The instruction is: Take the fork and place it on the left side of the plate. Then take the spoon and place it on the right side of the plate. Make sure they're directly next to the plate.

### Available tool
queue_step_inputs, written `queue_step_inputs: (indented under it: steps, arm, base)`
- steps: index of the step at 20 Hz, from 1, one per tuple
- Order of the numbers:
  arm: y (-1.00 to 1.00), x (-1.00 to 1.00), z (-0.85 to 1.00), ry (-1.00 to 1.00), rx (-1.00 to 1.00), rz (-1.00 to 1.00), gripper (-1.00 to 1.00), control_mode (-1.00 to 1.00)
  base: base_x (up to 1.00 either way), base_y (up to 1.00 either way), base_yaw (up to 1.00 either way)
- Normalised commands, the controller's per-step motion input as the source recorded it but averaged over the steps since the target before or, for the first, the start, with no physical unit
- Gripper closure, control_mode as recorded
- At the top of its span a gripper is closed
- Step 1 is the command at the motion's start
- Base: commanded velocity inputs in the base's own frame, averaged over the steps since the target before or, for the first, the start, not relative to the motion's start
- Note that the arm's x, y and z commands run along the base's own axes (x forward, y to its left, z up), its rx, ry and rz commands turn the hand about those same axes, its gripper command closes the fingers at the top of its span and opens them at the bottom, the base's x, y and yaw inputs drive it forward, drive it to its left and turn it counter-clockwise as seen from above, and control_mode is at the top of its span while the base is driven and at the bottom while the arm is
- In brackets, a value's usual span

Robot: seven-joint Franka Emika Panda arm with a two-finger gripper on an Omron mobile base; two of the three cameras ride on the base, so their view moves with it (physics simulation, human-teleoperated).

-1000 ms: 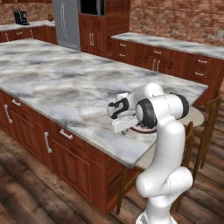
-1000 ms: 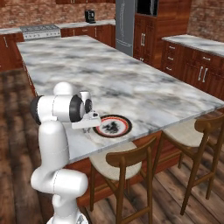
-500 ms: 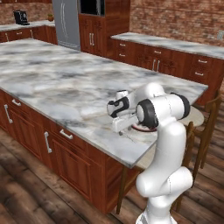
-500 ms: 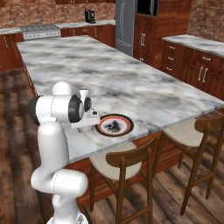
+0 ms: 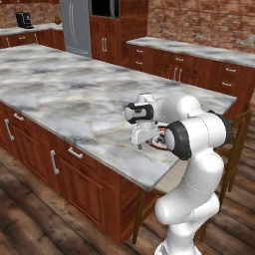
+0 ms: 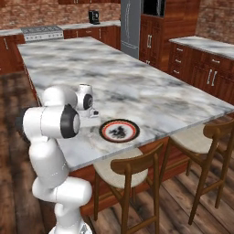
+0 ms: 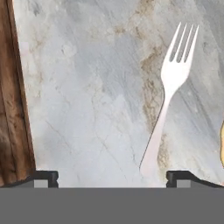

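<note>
The hand view showed the thin, pale silvery-grey fork (image 7: 168, 94) lying flat on the grey marble worktop (image 7: 87, 87), with its tines pointing toward the top of that view and its handle end near the right fingertip (image 7: 177, 177). Nothing was between the two dark fingertips, which stood far apart, so the tool (image 7: 111, 178) was wide open and held nothing. At the right edge of this view a small pale orange sliver was visible; I cannot tell what it was.

The right base view showed the round flat plate (image 6: 119, 130) with black rim, red-orange ring and white centre with a dark figure, lying on the worktop (image 6: 137, 91) near its front edge. The plate carried nothing on it. In the left base view the plate (image 5: 160, 142) was mostly hidden behind the white arm, only a piece of its rim and centre showing. The fork was too faint to find in both base views.

The arm was bent forward over the worktop edge, with the tool (image 5: 140, 144) pointing down, just left of the plate.
</note>
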Motion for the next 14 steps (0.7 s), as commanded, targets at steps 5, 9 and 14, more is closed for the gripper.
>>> queue_step_inputs:
  steps: [5, 9, 14]
  arm:
    - [0.06, -0.98, 0.39, -0.07, -0.01, 0.00, -1.00, -1.00]
    - [0.01, -0.95, 0.60, -0.10, 0.00, 0.00, -1.00, -1.00]
    - [0.05, -1.00, 0.40, -0.28, 0.00, 0.00, -1.00, -1.00]
  base:
    - [0.00, 0.00, 0.00]
    - [0.00, 0.00, 0.00]
    - [0.00, 0.00, 0.00]
